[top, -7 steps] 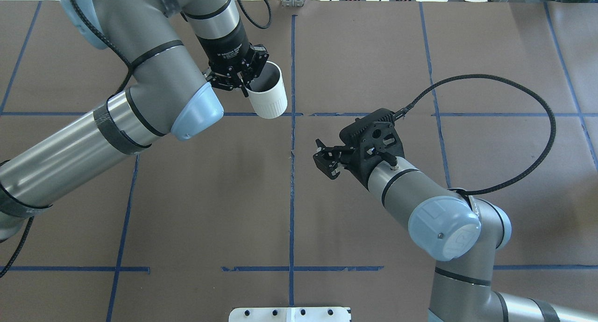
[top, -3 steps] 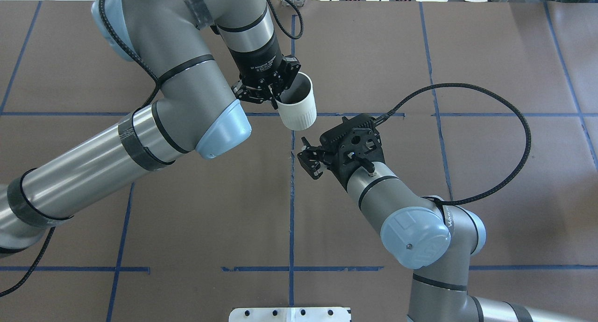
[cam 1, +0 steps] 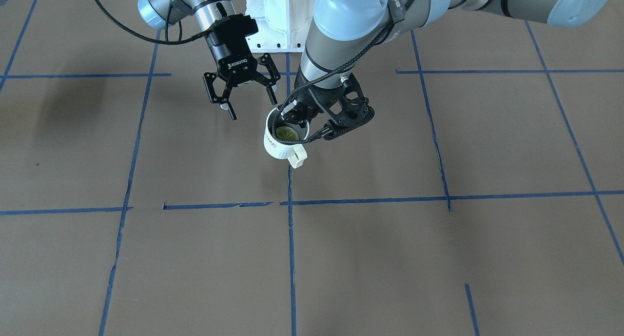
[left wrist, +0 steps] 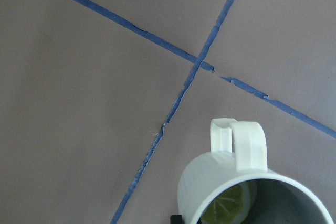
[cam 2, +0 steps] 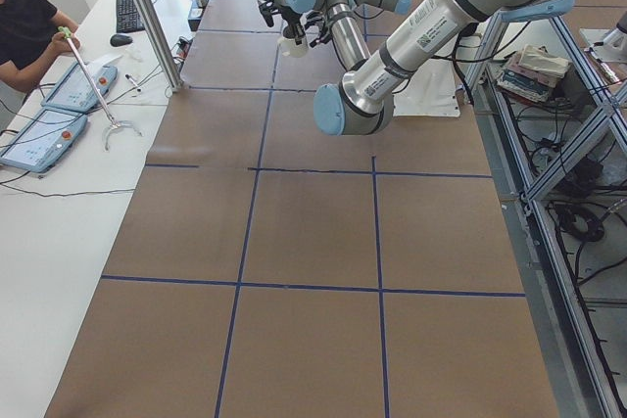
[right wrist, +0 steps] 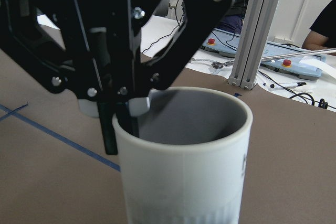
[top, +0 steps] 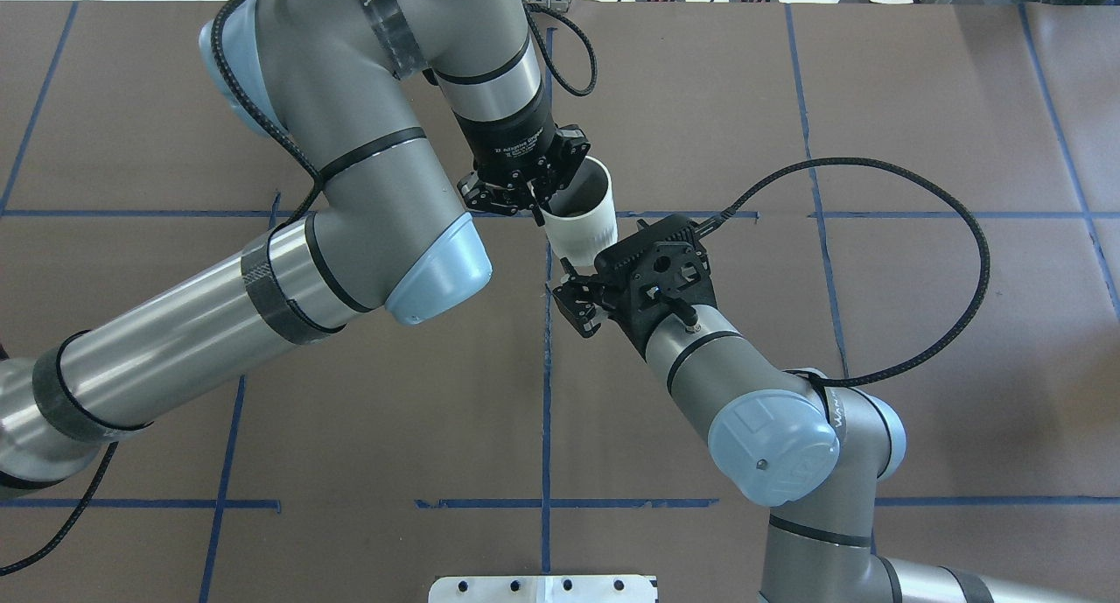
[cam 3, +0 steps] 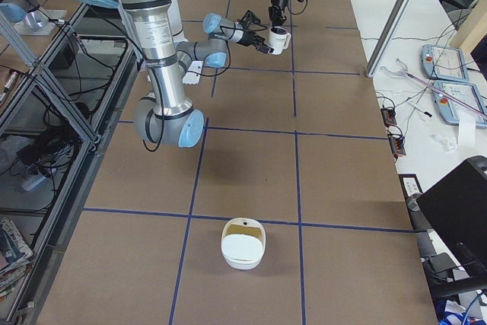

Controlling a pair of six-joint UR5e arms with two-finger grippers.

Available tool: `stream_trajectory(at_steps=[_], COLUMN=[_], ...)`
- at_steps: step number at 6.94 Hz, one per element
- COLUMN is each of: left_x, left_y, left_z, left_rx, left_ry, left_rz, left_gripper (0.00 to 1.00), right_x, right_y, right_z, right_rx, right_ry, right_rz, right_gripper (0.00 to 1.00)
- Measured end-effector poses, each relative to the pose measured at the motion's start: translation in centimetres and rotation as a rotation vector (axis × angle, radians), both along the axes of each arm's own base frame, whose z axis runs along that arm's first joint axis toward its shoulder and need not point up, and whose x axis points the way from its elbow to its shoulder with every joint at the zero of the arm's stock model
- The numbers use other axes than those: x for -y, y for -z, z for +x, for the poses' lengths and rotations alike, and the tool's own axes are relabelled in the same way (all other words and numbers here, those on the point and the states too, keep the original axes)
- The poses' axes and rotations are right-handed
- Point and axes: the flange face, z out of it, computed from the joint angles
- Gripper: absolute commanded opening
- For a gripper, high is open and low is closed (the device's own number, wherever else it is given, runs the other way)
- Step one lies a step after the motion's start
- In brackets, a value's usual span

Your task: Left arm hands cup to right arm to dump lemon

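Holding lemon (left wrist: 228,205), cup (top: 582,231) rim-clamped by left gripper (top: 536,207), at 12 o'clock of spread-apart right gripper (top: 574,309).

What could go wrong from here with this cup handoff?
1. The left arm holds the cup only by its rim, with one jaw inside. A nudge from the right arm may twist it loose above the table.
2. The right arm's jaws stand open close beside the cup. Moving in, they might strike the left arm's jaws at the rim.
3. The lemon lies loose inside, so a jolt could spill it early.
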Motion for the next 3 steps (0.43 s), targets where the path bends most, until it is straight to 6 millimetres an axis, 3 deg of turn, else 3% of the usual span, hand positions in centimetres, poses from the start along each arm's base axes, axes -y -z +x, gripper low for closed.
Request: stream_trajectory(at_steps=[3], left_x=[-1.35], left_y=[0.57], left_z=[0.95], left_rx=[-0.010], left_ry=[-0.024], left_rz=[0.006], left_gripper=[0.00], right_x=[-0.01], right_y=[0.01], right_z=[-0.01], right_rx=[-0.001], right_ry=[0.000], right_rz=[0.001], right_gripper=[1.00])
